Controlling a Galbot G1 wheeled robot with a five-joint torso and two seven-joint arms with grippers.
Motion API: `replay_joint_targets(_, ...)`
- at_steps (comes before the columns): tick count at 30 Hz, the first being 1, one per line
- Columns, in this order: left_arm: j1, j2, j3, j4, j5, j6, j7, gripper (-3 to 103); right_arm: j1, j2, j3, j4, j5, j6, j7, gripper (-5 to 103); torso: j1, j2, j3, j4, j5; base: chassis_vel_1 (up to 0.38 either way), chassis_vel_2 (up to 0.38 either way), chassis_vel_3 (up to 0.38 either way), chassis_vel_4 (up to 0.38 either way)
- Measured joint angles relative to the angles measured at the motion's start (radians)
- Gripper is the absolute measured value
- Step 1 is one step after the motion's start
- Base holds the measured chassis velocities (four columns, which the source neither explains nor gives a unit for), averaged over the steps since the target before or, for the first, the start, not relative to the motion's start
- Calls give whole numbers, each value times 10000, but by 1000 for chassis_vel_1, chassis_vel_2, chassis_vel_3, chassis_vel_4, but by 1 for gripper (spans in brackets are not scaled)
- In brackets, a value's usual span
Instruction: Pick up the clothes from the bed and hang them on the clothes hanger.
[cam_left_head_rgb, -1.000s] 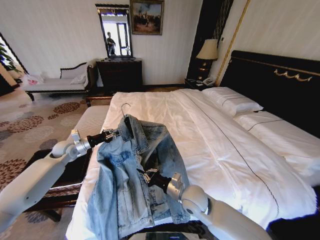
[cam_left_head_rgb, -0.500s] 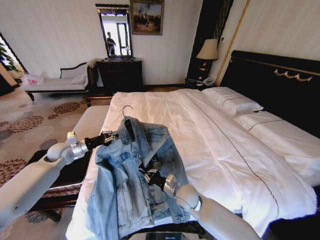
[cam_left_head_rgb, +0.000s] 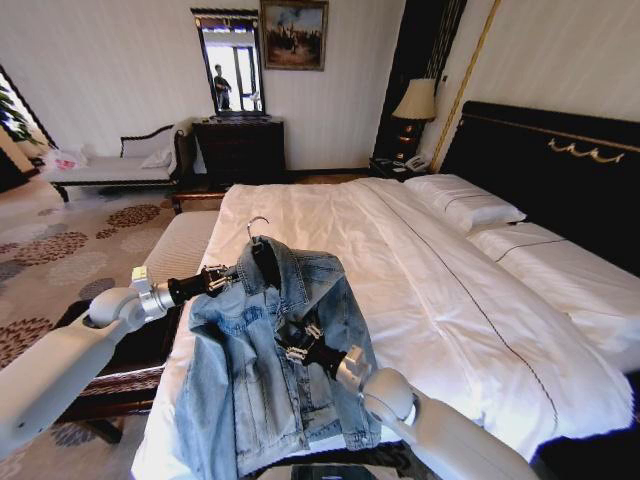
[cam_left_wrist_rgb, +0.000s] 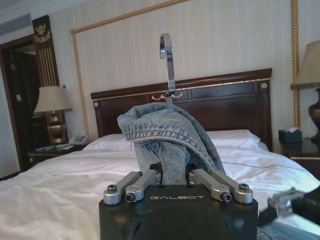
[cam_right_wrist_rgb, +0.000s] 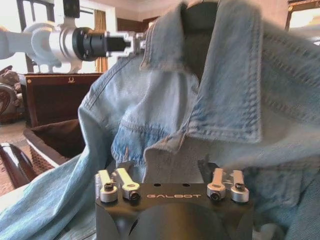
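Denim jacket (cam_left_head_rgb: 275, 350), light blue and faded, hangs draped over the clothes hanger (cam_left_head_rgb: 262, 252) above the near left corner of the bed (cam_left_head_rgb: 450, 300), its collar up at the hanger's neck and its body and sleeves falling toward the near edge of the mattress. The silver hook stands free above the collar, so the long axis of the hanging garment runs roughly top to bottom, from hook to hem. The left claw (cam_left_head_rgb: 222, 277) comes in from the left and is clenched on the hanger's shoulder through the denim, just below the collar; in the left wrist view its fingers (cam_left_wrist_rgb: 150, 177) close against the bunched cloth. The right claw (cam_left_head_rgb: 300, 347) sits lower and nearer, at the jacket's front placket, and is opening to let go of the denim. The jacket thus lies to the right of the left claw and just beyond the right one. My judgement is that the draping is nearly done, with the front being settled.
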Motion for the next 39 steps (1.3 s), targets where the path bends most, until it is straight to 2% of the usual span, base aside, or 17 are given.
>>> replay_joint_targets(1,-2,-2,0,18,5,-4,0,18,-58,-40,98,98,0,35,58,69,0,0,0,0,0,0,0,0,0)
replay_joint_targets(2,-3,-16,0,18,11,-6,-2,18,-144,-77,280,285,53,51,188,80,1,-1,1,0,1,0,0,0,0)
replay_joint_targets(5,2,-31,0,-33,23,-5,-30,18,-246,-125,680,593,161,52,324,80,1,0,0,-1,0,0,0,0,0)
replay_joint_targets(6,17,-36,0,-79,39,-6,-52,18,-278,-175,1001,838,174,51,401,90,1,0,0,-2,1,0,0,0,0)
replay_joint_targets(8,29,-36,0,-104,50,-6,-60,18,-262,-202,1163,960,158,51,464,90,0,0,0,-2,1,0,0,0,0)
replay_joint_targets(9,44,-37,0,-136,59,-5,-74,18,-122,-227,1364,1091,61,51,599,99,0,0,0,-2,1,0,0,0,0)
replay_joint_targets(16,127,-16,4,-351,88,50,-170,18,1537,-164,1379,680,-829,127,1104,100,2,-1,1,3,1,0,0,0,0)
replay_joint_targets(22,252,86,8,-484,122,75,-194,18,2019,-76,1250,586,-1785,156,1171,100,1,-1,1,0,1,0,0,0,0)
replay_joint_targets(39,6,46,349,-489,87,264,-312,18,2929,205,525,286,-2429,-90,753,100,1,0,1,0,0,0,0,0,0)
